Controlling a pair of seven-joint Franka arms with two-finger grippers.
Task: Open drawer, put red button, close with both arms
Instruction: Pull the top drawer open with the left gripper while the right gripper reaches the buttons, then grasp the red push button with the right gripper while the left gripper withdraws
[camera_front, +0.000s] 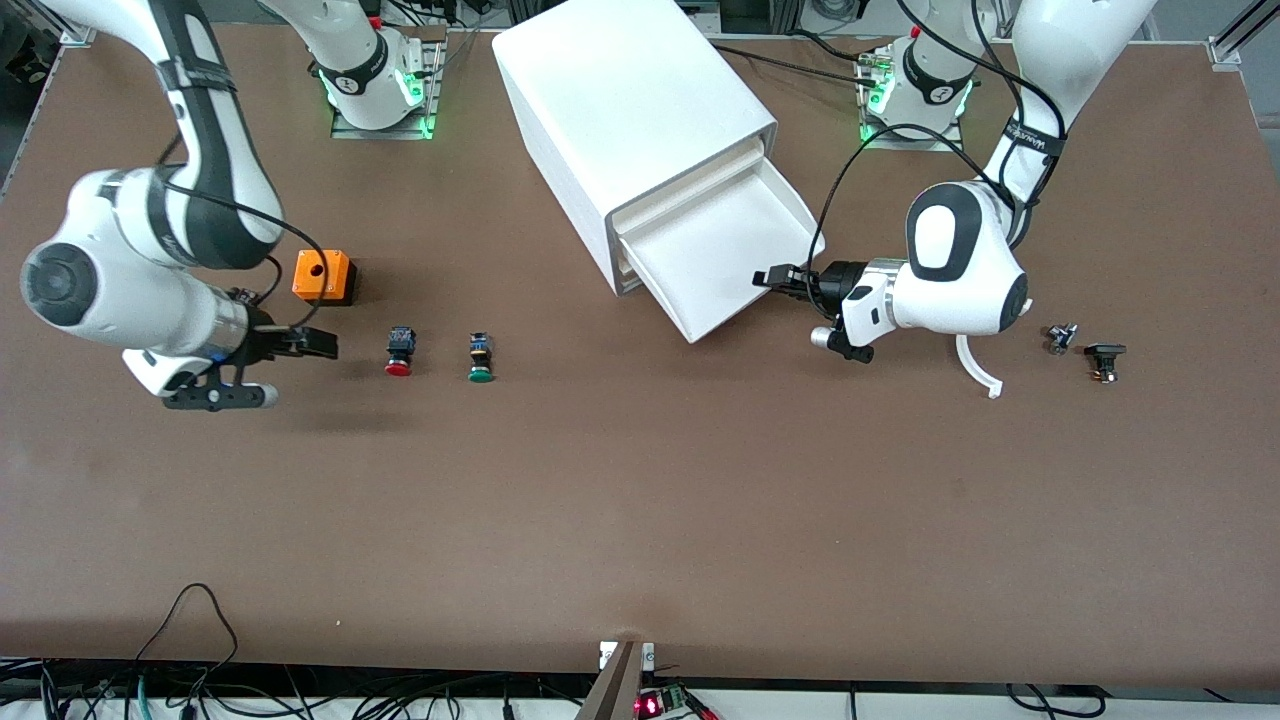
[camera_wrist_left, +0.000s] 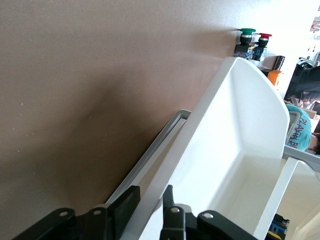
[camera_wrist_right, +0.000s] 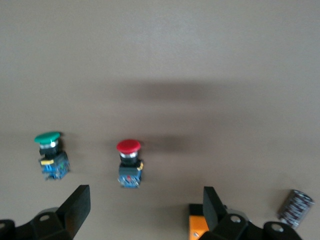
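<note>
The white cabinet (camera_front: 620, 110) stands at the table's middle with one drawer (camera_front: 720, 265) pulled out toward the front camera. My left gripper (camera_front: 765, 279) is shut on that drawer's front wall, near the middle. In the left wrist view the drawer (camera_wrist_left: 235, 140) wall sits pinched between the fingers of the left gripper (camera_wrist_left: 150, 205). The red button (camera_front: 399, 352) stands on the table beside the green button (camera_front: 481, 358). My right gripper (camera_front: 322, 345) hangs open just beside the red button (camera_wrist_right: 129, 160), nothing between its fingers (camera_wrist_right: 77, 202).
An orange cube (camera_front: 323, 276) with a hole sits by the right gripper, farther from the front camera than the buttons. Toward the left arm's end lie two small black parts (camera_front: 1060, 336) (camera_front: 1105, 360) and a curved white piece (camera_front: 978, 370).
</note>
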